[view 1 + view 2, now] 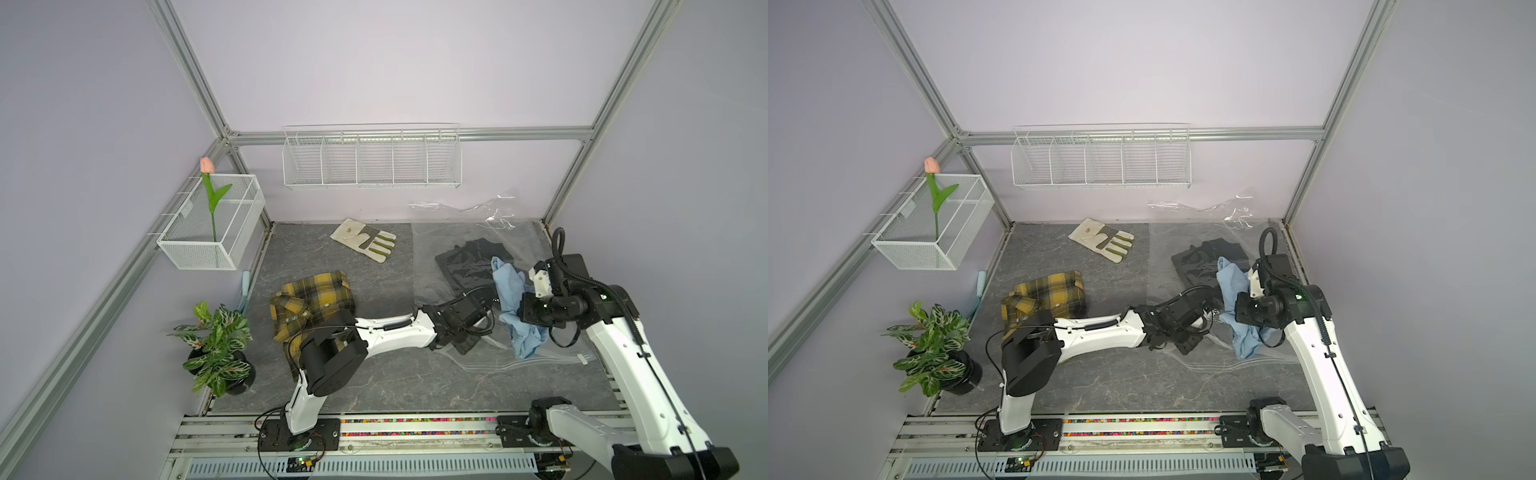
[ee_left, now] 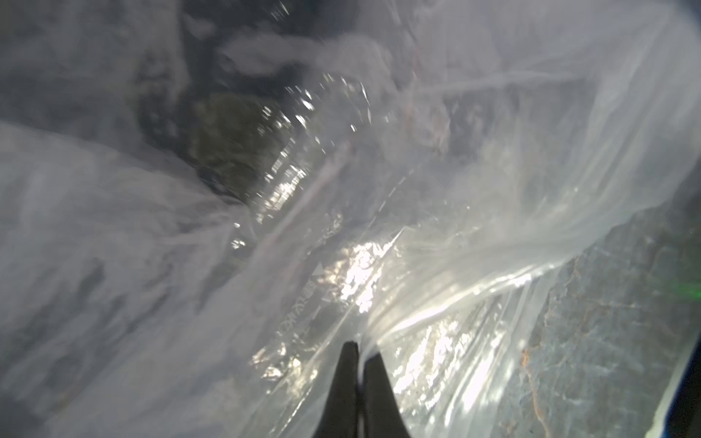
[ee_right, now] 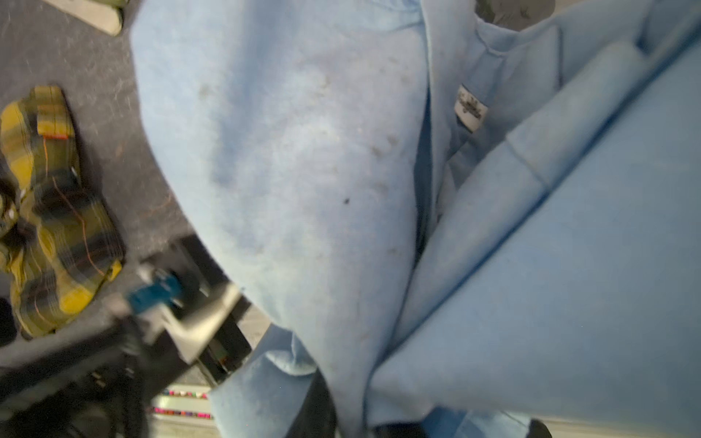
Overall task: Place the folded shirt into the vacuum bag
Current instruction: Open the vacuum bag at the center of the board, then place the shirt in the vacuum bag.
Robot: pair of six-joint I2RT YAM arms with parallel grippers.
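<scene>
Nearest the lens in both top views is the right arm, reaching in from the front rail so that the right gripper [image 1: 523,311] hangs above the bag's mouth. Its fingertips are buried in cloth, but the light blue shirt [image 1: 513,303] dangles from it, so it reads as clamped on that garment, which droops loosely with its lower end down at the opening. The vacuum bag [image 1: 428,270] lies flat at the table's right rear, far end creased up the wall, zip strip [image 1: 540,360] toward the front, with 1 dark garment [image 1: 467,262] seemingly already inside. The left gripper [image 1: 463,345] sits low at the bag's near lip, probably to hold the opening steady while the shirt is fed in. Well apart lie a plaid shirt [image 1: 311,305] and a work glove [image 1: 365,243] on the gray marbled table [image 1: 374,382]. A potted plant [image 1: 216,345] stands at its left edge, and a mesh basket [image 1: 212,245] with 1 tulip [image 1: 207,165] and a wire rack [image 1: 372,162] of 5 bins hang on lilac walls. The left wrist view shows 2 black fingers [image 2: 351,379] pressed together, crinkled film gathering at their tips, seemingly pinched. The right wrist view is filled by blue cloth and its collar label [image 3: 470,108]; the fingers cannot be made out there.
</scene>
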